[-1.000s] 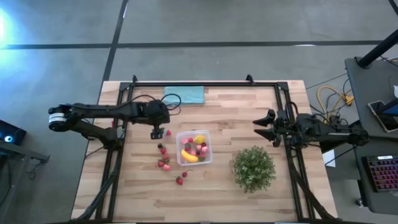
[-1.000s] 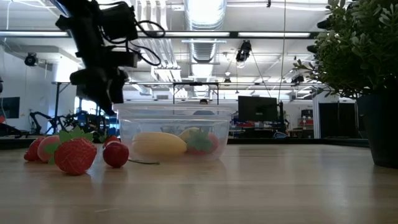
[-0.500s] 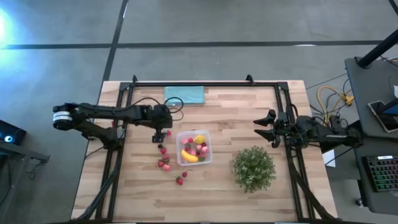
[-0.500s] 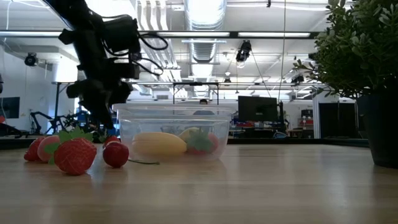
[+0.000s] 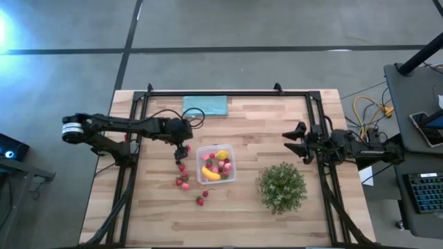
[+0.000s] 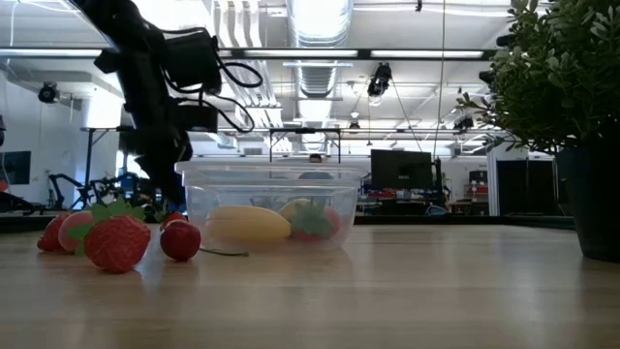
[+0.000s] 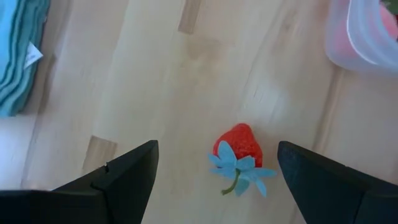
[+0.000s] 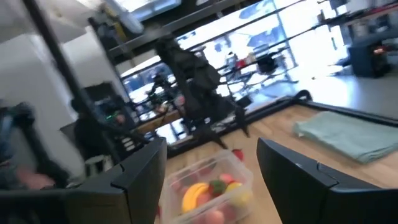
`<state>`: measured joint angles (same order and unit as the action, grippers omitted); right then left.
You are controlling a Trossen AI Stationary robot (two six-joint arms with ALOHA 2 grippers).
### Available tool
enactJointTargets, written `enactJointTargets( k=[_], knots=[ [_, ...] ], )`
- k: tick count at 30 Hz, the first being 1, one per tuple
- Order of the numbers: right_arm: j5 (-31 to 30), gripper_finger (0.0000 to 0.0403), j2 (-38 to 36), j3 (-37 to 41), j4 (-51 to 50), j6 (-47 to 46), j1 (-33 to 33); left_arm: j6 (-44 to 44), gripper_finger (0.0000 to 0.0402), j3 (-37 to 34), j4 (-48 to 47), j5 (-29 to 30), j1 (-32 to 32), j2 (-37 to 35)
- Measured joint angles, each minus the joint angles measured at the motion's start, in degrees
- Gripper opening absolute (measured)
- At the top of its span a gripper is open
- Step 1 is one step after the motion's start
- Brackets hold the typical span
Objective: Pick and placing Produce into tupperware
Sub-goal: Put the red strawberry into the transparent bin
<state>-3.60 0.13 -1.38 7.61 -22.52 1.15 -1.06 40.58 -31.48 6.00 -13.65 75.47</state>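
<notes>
The clear square tupperware (image 5: 216, 163) stands mid-table and holds a yellow banana (image 5: 210, 173), a lemon and several red and pink fruits. It also shows in the low view (image 6: 271, 202). More strawberries (image 5: 183, 181) lie on the wood to its left. My left gripper (image 5: 181, 148) is open, low over the table beside the tupperware's far left corner. In the left wrist view one red strawberry (image 7: 238, 145) with a blue-green leaf cap lies on the wood between the open fingers of my left gripper (image 7: 217, 155), untouched. My right gripper (image 5: 294, 140) is open and empty at the table's right.
A potted bushy green plant (image 5: 282, 187) stands right of the tupperware, toward the near side. A folded teal cloth (image 5: 205, 105) lies at the far edge. A black frame rail (image 5: 228, 93) runs around the tabletop. Bare wood lies near the front edge.
My left gripper has gone down toward the table and a little toward the tupperware, still open. It now stands over the strawberry beside the tupperware.
</notes>
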Motion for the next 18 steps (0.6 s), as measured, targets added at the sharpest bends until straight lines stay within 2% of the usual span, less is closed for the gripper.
enactJointTargets(
  k=[3,6,12,18],
  knots=[
    [-3.1,0.0244,0.0,0.0,-0.1,-0.4,0.0,-1.5,0.0314,0.0,0.0,-0.8,0.2,-0.8],
    [-3.8,0.0247,0.4,-0.1,0.0,-0.4,0.0,-1.7,0.0314,0.1,0.0,-1.7,0.3,-2.3],
    [-3.8,0.0246,0.7,-0.1,-0.1,-0.4,0.0,10.7,0.0314,0.1,-0.5,-1.5,0.6,-5.8],
    [-3.8,0.0246,0.8,-0.1,-0.1,-0.4,0.0,11.5,0.0314,0.1,-0.1,-1.4,0.6,-7.4]
  ],
)
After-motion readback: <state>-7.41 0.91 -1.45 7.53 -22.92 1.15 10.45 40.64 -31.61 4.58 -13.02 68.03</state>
